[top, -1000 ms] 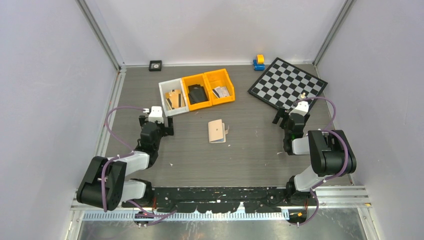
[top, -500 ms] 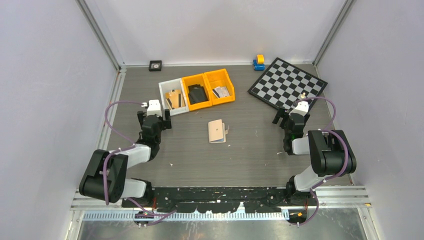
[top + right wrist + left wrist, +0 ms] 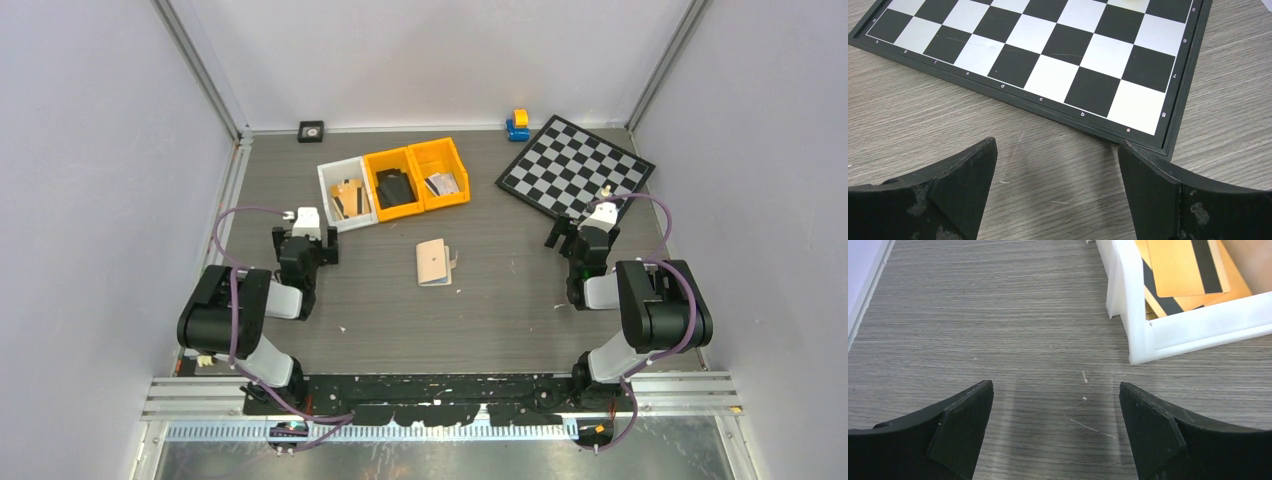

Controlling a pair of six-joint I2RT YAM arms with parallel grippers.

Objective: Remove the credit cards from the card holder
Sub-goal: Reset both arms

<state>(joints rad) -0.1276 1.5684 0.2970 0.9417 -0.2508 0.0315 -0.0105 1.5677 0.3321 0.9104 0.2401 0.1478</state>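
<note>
The beige card holder (image 3: pixel 432 262) lies folded near the table's middle, with a thin grey edge showing at its right side. Credit cards lie in the bins behind it: gold ones with dark stripes in the white bin (image 3: pixel 345 196) (image 3: pixel 1153 335), and light ones in the right orange bin (image 3: pixel 443 183). The gold cards (image 3: pixel 1188 265) fill the upper right of the left wrist view. My left gripper (image 3: pixel 304 238) (image 3: pixel 1055 405) hangs open over bare table just in front of the white bin. My right gripper (image 3: pixel 583 232) (image 3: pixel 1058 165) is open at the chessboard's near corner. Both are empty.
A chessboard (image 3: pixel 578 168) (image 3: pixel 1048 55) lies at the back right. The middle orange bin (image 3: pixel 394 187) holds a black wallet-like item. A small yellow and blue toy (image 3: pixel 518 124) and a black square object (image 3: pixel 311 130) sit by the back wall.
My left arm has folded back toward its base, and its gripper has shifted slightly left and toward the back. The right arm and the card holder have not moved.
</note>
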